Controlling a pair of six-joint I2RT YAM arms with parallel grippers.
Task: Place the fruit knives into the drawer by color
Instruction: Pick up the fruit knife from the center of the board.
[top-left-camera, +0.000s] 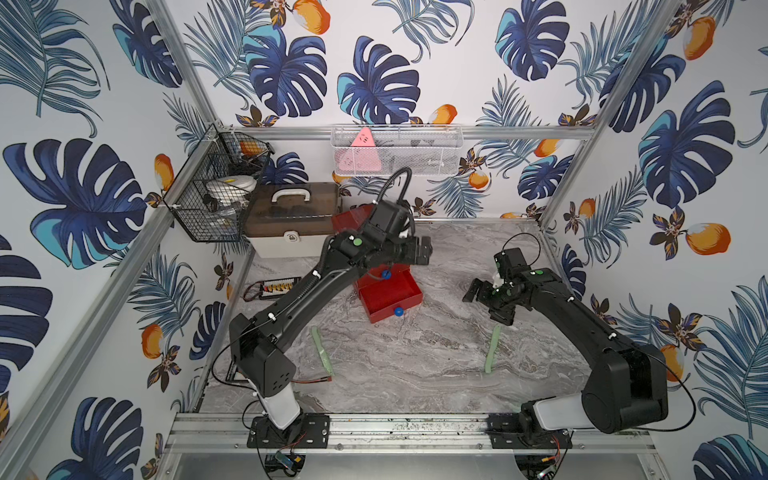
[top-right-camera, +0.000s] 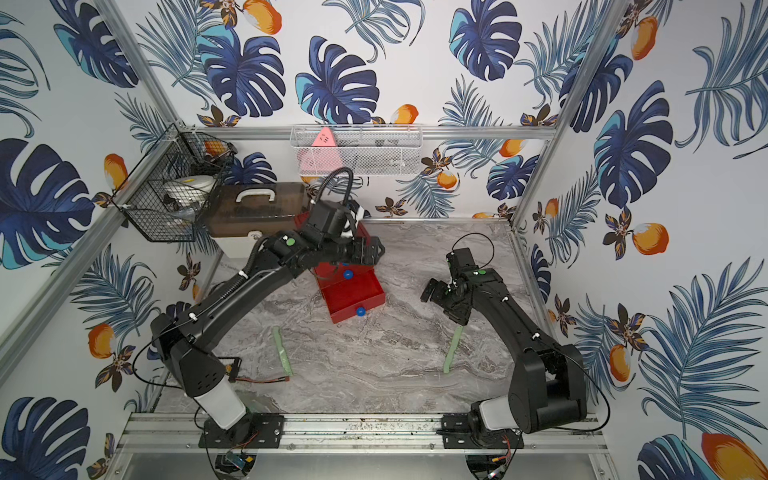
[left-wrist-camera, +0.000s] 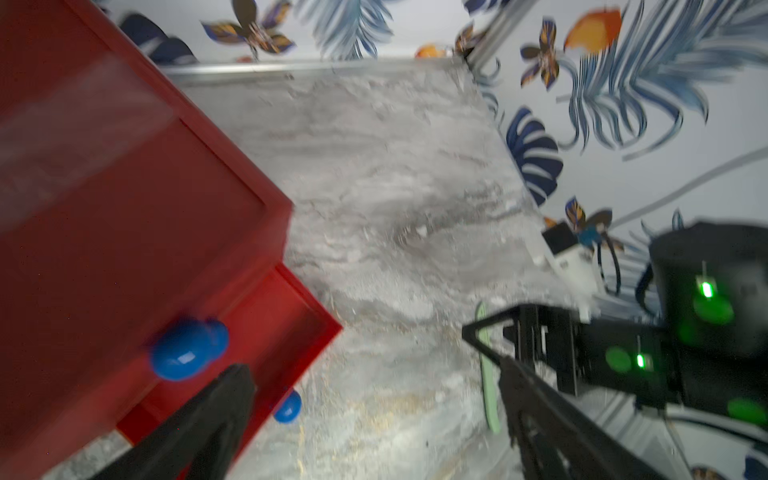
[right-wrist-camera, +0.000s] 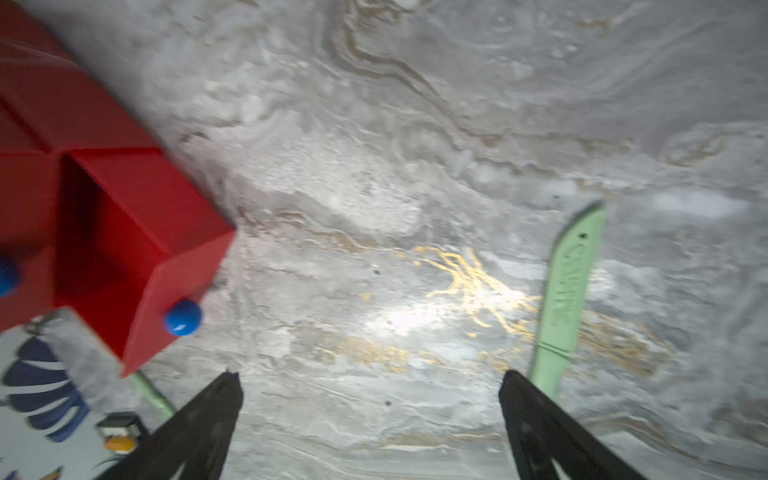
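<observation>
Two pale green fruit knives (top-left-camera: 322, 353) lie front-to-back on the tabletop (top-left-camera: 415, 374). The right-side knife (top-left-camera: 493, 351) sits just base-ward of the right hand (top-left-camera: 488, 305), which gapes wide and empty; the left hand (top-left-camera: 424, 249), likewise spread and empty, hovers over the red drawer (top-left-camera: 390, 296).

Two green knives are lying on the surface (top-left-camera: 415, 374): one knife (top-left-camera: 322, 353) and a second knife (top-left-camera: 492, 351). One red chest (top-left-camera: 348, 217) is showing one open drawer (top-left-camera: 390, 296) and three blue knobs, an upper knob (top-left-camera: 385, 274), a middle knob and a lower knob (top-left-camera: 398, 311). Two claws are hovering, the left claw (left-wrist-camera: 372, 368) and the right claw (right-wrist-camera: 370, 378). One beige case (top-left-camera: 291, 245) and two baskets, a black basket (top-left-camera: 199, 208) and a white basket (top-left-camera: 415, 160), are sitting behind.
</observation>
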